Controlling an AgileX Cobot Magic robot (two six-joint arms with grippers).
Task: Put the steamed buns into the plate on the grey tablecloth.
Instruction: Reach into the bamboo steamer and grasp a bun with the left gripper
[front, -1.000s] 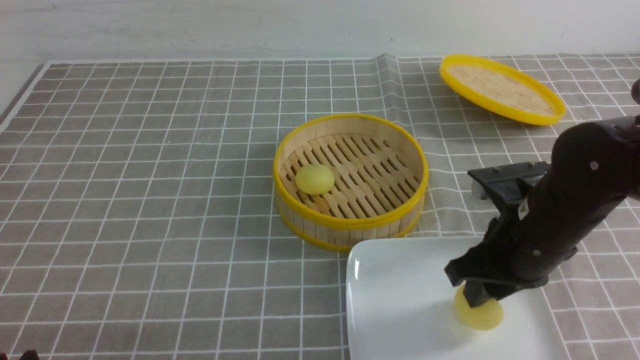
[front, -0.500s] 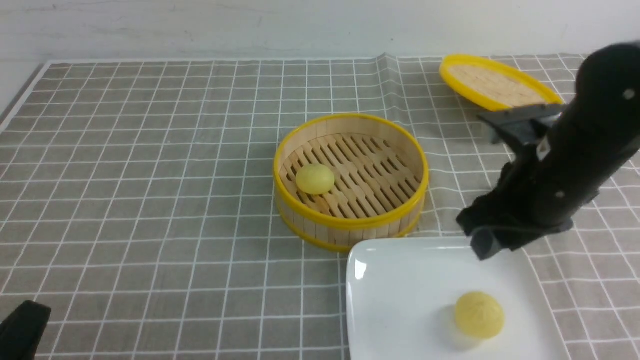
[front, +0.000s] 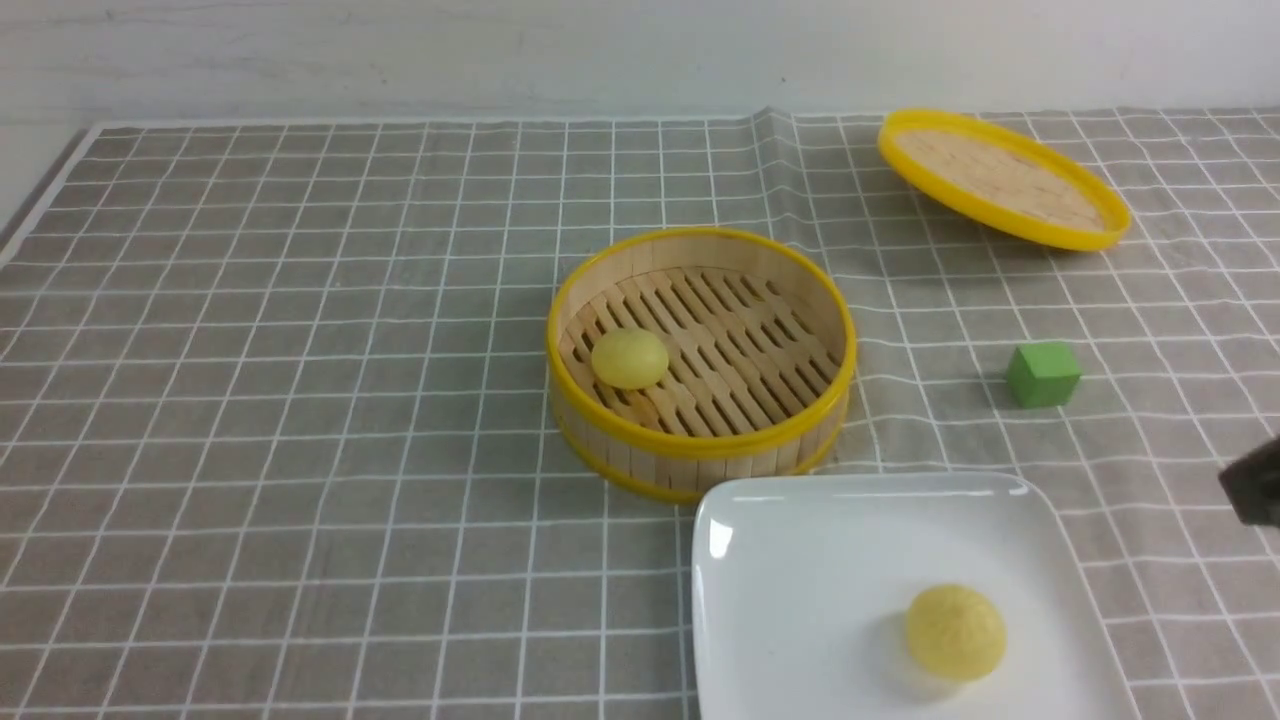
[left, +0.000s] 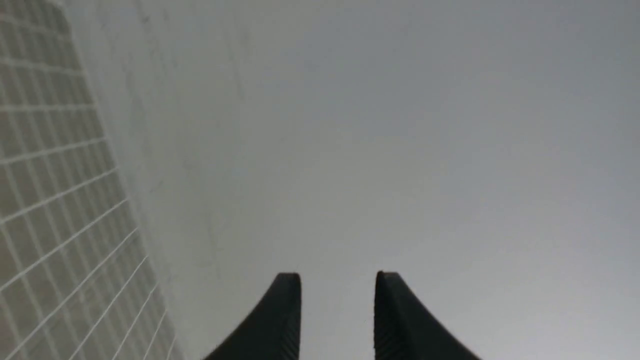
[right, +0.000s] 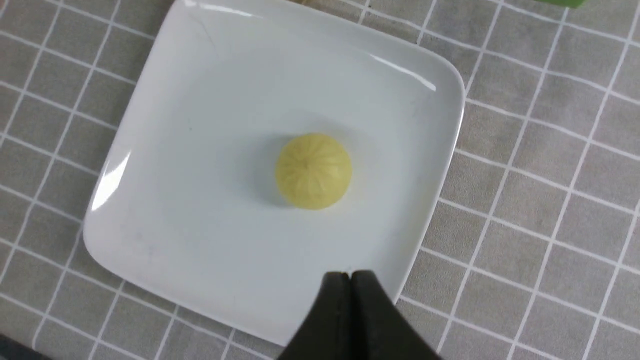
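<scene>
One pale yellow steamed bun (front: 954, 632) (right: 313, 170) lies alone on the white square plate (front: 800, 580) (right: 200, 150) at the front right of the grey tablecloth (front: 300, 400). A second steamed bun (front: 629, 358) rests inside the bamboo steamer basket (front: 700, 450) in the middle. My right gripper (right: 349, 274) hovers above the plate's edge, shut and empty; the front view shows only a dark bit of that arm (front: 1255, 490) at the right edge. My left gripper (left: 338, 275) is open with nothing between its fingers, facing a pale wall. It is out of the front view.
A small green cube (front: 1042, 374) sits on the cloth to the right of the steamer. The flat yellow-rimmed bamboo lid (front: 1003, 177) lies at the back right. The cloth's left edge (front: 40, 200) meets a pale table margin.
My right gripper let go of the bun on the plate, rose, pulled back to the right out of the front view and shut. The green cube came into sight.
</scene>
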